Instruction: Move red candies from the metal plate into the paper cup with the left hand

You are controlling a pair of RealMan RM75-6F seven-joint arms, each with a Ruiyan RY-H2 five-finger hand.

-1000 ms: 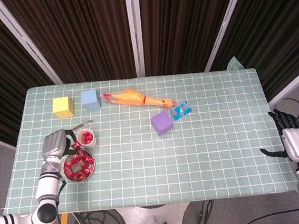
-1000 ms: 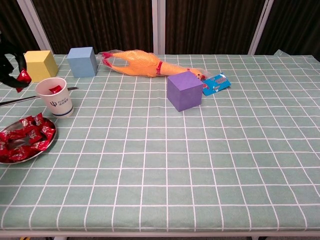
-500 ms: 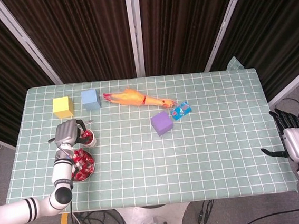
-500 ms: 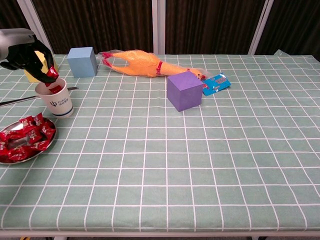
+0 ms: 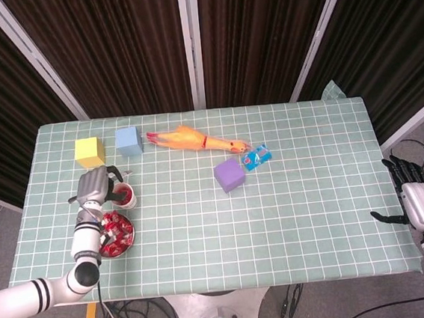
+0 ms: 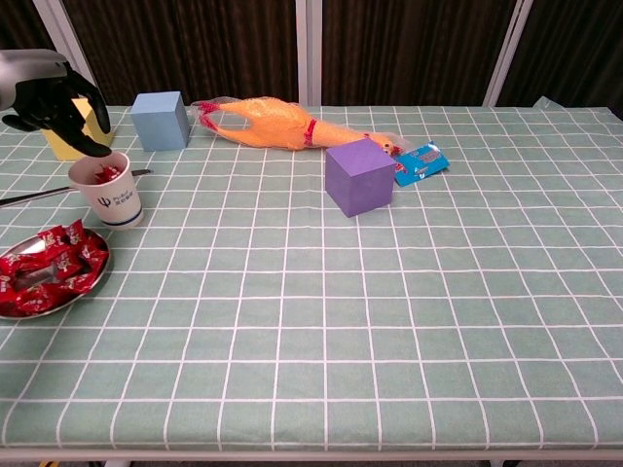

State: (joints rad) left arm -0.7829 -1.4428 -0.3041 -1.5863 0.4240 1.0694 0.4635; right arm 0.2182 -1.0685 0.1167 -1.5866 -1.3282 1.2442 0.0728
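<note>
Candy is sitting inside the paper cup [image 6: 107, 191] already, a few red wrappers showing at its mouth; I am holding my left hand [image 6: 51, 97] just above the rim, fingers [image 6: 88, 142] drooping down toward the opening and parted, with nothing red between them that I can make out, so I am reading it as loose and empty; I am judging that a piece is freshly dropped and the hand is hanging there only because that is where a release has to happen, straight over the opening so nothing bounces onto the cloth.

Red candies [image 6: 49, 265] are lying heaped on the metal plate [image 6: 90, 281], which is sitting just beside the cup on the side nearer me; that closeness is keeping each trip short, though it also means my fingers are reaching right over the cup and could tip it. A thin metal utensil [image 6: 34, 195] is lying behind the cup, its end almost at the cup's wall; I am minding it on the way back down.

My right hand [image 5: 415, 198] is idling off the far right edge of the table [image 5: 315, 217], fingers spread and holding nothing, kept well apart since this job is not its own.

Yellow cube [image 6: 73, 125], blue cube [image 6: 161, 121], rubber chicken [image 6: 273, 123], purple cube [image 6: 359, 176] and a small blue packet [image 6: 420, 162] are lying along the back and middle, clear of my path; plenty of sweets are remaining, so I am reckoning the work is far from finished.
</note>
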